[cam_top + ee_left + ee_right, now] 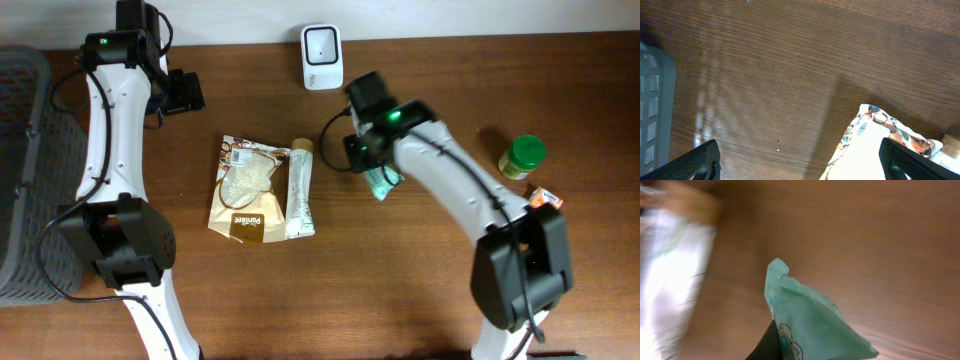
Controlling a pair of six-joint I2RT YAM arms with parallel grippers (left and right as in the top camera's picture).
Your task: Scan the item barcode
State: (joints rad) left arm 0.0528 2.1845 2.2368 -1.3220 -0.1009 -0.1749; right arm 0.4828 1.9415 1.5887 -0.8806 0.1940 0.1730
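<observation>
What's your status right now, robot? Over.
Left gripper open, empty. Right gripper shut on green packet. Scanner at far edge, nothing seen between.

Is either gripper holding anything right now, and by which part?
The right gripper is shut on the teal packet, pinching one edge, the rest sticking out. The left gripper is open, holding nothing.

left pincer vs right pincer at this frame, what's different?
Left pincer is wide open and empty; right pincer is shut on the teal packet. Left pincer hangs by the snack pouch; right pincer sits near the scanner. Both are over the wooden table.
</observation>
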